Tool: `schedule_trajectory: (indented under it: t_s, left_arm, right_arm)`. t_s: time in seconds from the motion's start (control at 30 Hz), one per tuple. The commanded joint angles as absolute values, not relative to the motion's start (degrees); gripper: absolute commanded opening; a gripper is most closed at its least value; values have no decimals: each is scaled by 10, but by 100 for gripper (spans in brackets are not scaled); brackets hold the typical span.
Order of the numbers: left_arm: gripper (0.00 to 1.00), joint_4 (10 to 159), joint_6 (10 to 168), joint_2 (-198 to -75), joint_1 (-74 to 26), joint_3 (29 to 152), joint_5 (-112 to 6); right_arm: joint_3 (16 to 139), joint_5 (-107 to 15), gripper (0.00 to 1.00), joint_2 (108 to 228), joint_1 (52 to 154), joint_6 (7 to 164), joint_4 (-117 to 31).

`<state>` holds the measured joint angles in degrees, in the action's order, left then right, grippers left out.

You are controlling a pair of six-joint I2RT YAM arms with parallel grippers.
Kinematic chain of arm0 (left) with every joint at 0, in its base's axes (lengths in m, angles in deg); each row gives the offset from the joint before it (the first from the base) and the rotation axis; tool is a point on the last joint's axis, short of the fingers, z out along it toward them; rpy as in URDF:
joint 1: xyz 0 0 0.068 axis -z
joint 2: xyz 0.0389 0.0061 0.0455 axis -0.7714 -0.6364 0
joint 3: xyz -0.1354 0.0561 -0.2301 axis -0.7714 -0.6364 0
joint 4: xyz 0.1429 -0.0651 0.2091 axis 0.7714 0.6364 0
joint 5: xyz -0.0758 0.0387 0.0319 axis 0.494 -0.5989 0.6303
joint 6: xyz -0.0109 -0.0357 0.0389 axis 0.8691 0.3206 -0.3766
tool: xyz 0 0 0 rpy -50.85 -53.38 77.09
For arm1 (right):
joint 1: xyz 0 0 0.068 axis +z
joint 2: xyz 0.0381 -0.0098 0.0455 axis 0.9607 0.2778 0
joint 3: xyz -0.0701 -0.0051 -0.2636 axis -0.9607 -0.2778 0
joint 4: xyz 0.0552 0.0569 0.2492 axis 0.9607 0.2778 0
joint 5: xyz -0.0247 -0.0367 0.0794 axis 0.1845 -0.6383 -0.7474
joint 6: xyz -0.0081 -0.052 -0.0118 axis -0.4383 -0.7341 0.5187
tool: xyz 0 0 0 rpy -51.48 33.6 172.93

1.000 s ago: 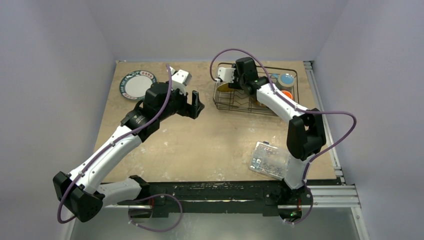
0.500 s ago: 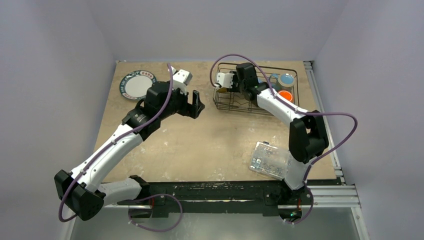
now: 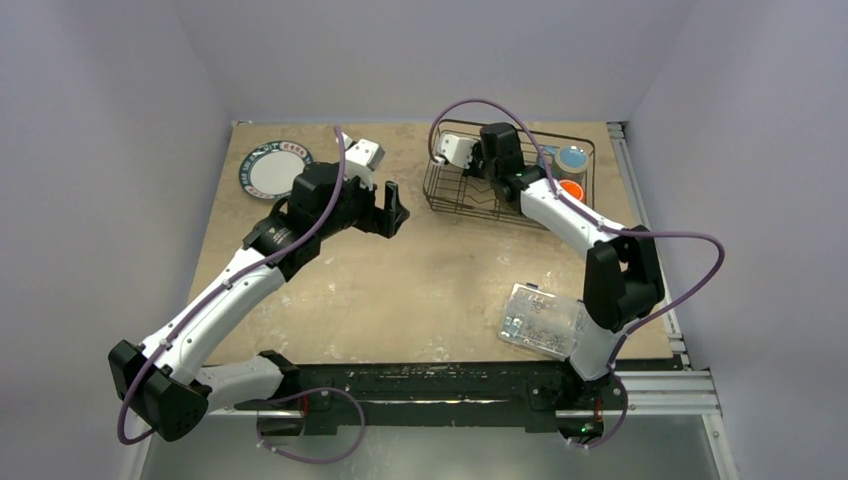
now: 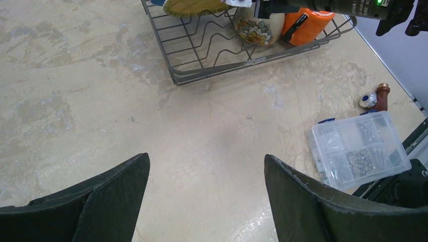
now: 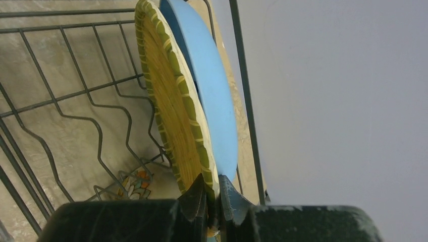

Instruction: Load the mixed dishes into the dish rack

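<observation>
Three plates [image 3: 277,170] [image 5: 171,101] [image 5: 212,91], one orange cup [image 3: 572,189], one rack [image 3: 460,195]

Pale lavender walls [image 3: 120,80] on three sides; mottled beige tabletop [image 3: 430,270]; even light.

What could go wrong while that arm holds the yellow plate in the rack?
1. The right gripper pinches just the rim of the yellow plate; if it is not seated between dividers of the dish rack, it may topple on release.
2. The blue plate stands right beside it, so withdrawing could nudge it.
</observation>
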<state>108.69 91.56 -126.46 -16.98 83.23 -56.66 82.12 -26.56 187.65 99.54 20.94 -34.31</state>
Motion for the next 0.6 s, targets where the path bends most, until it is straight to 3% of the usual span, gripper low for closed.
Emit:
schedule_trajectory:
  t_s: [0.0,0.27,0.57]
  left_arm:
    - [82,1075,929,-1266,-173,857,-559]
    - [82,1076,929,-1270,-173,858,-557]
    - [82,1075,935,-1275,-178,858,-547]
  right_arm:
    - [826,-229,0,1847,972,226,-410]
    - [843,-217,0,1860,964,192,-405]
    - [879,-217,46,1875,960,291,-373]
